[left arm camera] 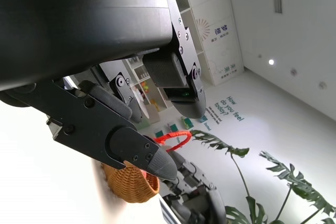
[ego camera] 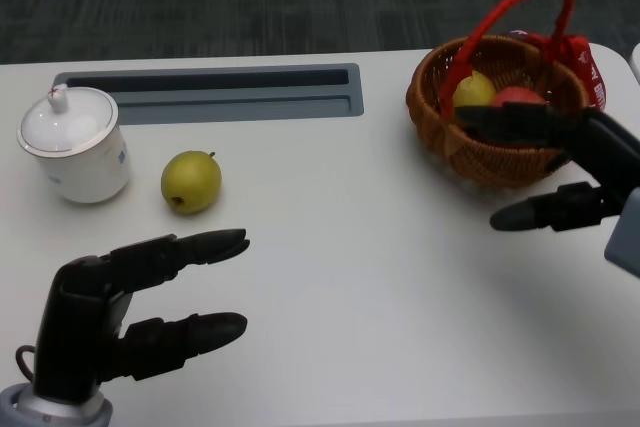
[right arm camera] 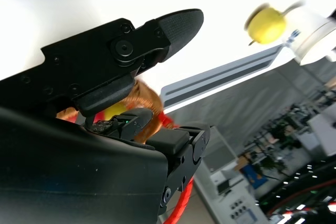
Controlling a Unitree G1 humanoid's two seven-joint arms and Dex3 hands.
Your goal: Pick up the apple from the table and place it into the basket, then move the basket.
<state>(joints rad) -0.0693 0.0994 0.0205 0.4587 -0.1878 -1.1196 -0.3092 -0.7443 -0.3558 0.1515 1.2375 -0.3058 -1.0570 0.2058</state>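
Note:
A wicker basket [ego camera: 490, 162] with a red handle [ego camera: 500, 17] stands at the table's right rear. Inside it lie a red apple [ego camera: 518, 97] and a yellow fruit [ego camera: 474, 89]. My right hand [ego camera: 560, 162] is at the basket's near side: its upper fingers [ego camera: 510, 123] lie across the rim, while its thumb [ego camera: 545, 212] is spread below, apart from the wall, holding nothing. My left hand [ego camera: 140, 312] hovers at the front left with its fingers apart and empty. The left wrist view shows the basket [left arm camera: 128, 184] beyond my left fingers [left arm camera: 142, 153].
A yellow-green pear-like fruit [ego camera: 191, 182] sits on the table at the left, beyond my left hand. A white lidded cup [ego camera: 75, 144] stands to its left. A grey recessed tray [ego camera: 215, 92] runs along the back edge. The right wrist view shows that fruit [right arm camera: 266, 23] blurred.

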